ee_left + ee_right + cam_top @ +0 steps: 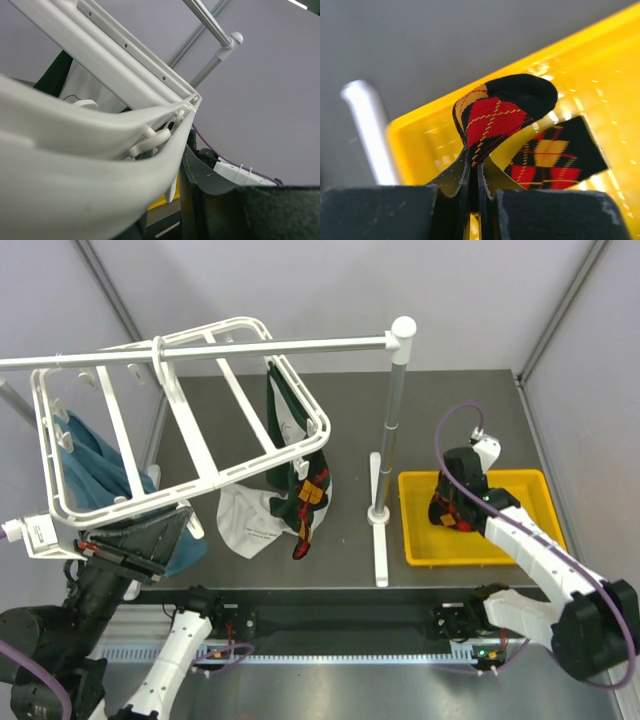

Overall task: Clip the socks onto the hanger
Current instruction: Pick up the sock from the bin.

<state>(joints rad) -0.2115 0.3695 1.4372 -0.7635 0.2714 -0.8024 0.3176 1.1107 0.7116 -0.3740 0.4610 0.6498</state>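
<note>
Left gripper [135,545] up against near-left corner of hanger [197,445]. White rim [75,130] fills its wrist view; its jaws are nearly closed, most likely gripping the rim.

Right gripper [475,172] above yellow tray [525,540], jaws pinched tight on a fold of argyle sock [502,112], sock end standing above fingertips. Rest of that sock [555,155] flat on tray floor just behind.

Mid-table: hanger tilted, hooked over metal rail [250,348]. From its right rim hang dark green sock [285,410] and hung argyle sock [310,505] lower down, white sock [250,525] just beside. Blue cloth [95,470] hangs at left side.

Post [393,430] stands between hanger and tray
</note>
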